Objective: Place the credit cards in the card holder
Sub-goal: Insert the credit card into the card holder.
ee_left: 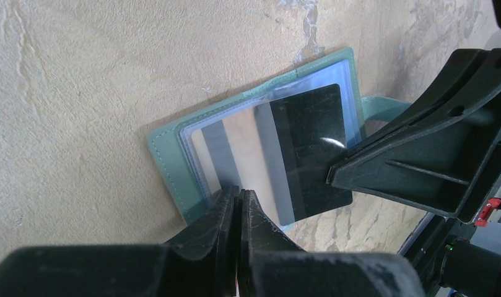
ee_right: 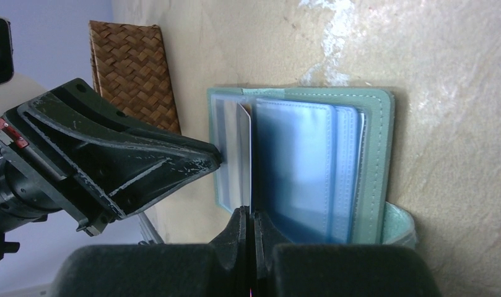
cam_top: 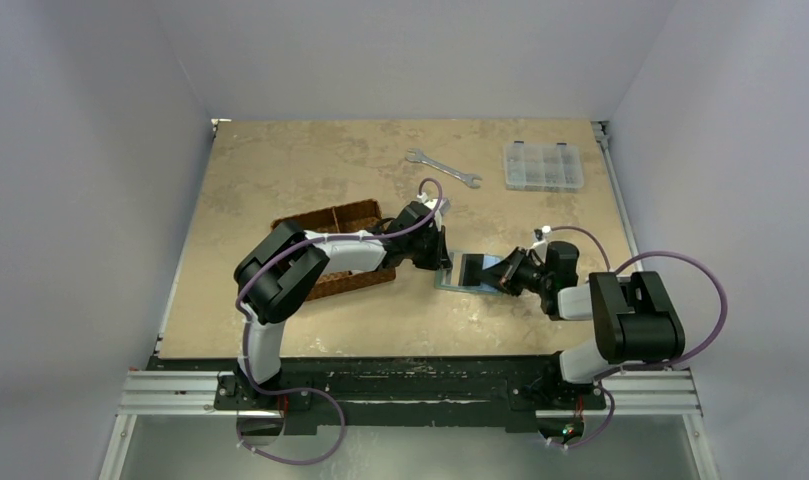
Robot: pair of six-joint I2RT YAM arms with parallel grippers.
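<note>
The grey-green card holder point(cam_top: 468, 270) lies open on the table, clear and blue-grey pockets up; it shows in the left wrist view point(ee_left: 167, 162) and the right wrist view point(ee_right: 378, 154). My right gripper point(cam_top: 508, 272) point(ee_right: 248, 213) is shut on a black card point(ee_left: 309, 142), seen edge-on in the right wrist view point(ee_right: 251, 148). The card's far end sits under a clear pocket. My left gripper point(cam_top: 441, 262) point(ee_left: 239, 193) is shut, its tips pressing on the holder's left page. A pale card with a grey stripe point(ee_left: 220, 154) seems to lie in that pocket. No orange-yellow card is in view.
A brown woven basket point(cam_top: 340, 235) point(ee_right: 130, 68) lies under the left arm, just left of the holder. A wrench point(cam_top: 442, 168) and a clear compartment box point(cam_top: 543, 165) lie at the back of the table. The two grippers are close together over the holder.
</note>
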